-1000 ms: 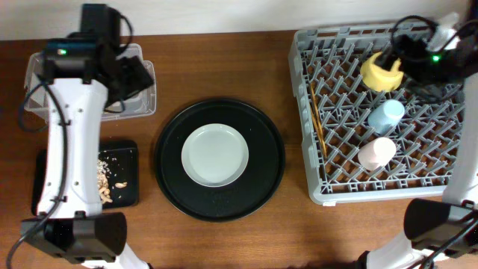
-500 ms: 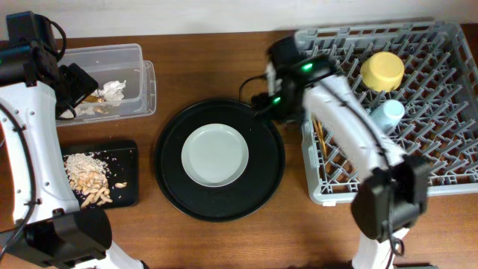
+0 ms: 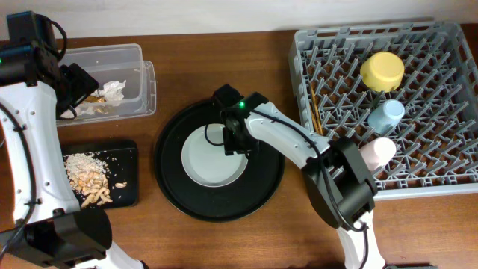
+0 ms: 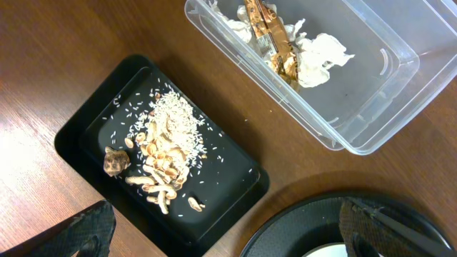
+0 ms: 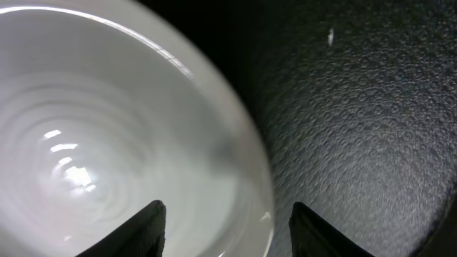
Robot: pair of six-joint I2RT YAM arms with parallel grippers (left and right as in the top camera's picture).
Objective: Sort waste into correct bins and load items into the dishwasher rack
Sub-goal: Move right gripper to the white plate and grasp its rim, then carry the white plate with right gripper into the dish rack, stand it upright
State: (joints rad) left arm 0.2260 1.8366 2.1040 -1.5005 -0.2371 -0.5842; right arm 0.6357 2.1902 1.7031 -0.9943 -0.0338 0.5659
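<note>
The grey plate (image 3: 213,161) lies in the middle of the large round black tray (image 3: 179,198). My right gripper (image 5: 232,232) is open, low over the plate's right rim (image 5: 107,143), one finger over the plate and one over the tray. My left gripper (image 4: 228,243) is open and empty, high above the shallow black tray (image 4: 235,168) of beige food bits and the clear tub (image 4: 371,93) holding white napkins and a crumpled gold-brown wrapper. The yellow bowl (image 3: 382,71), light-blue cup (image 3: 386,116), pink cup (image 3: 377,152) and chopsticks (image 3: 317,112) are in the grey rack (image 3: 441,175).
The clear tub (image 3: 138,104) stands at the back left and the black tray (image 3: 123,153) in front of it. The rack fills the right side. The left arm stands along the table's left edge.
My right arm left the yellow bowl in the rack and swung left and down to the plate's rim. My left arm drew back from over the tub, then held still.
</note>
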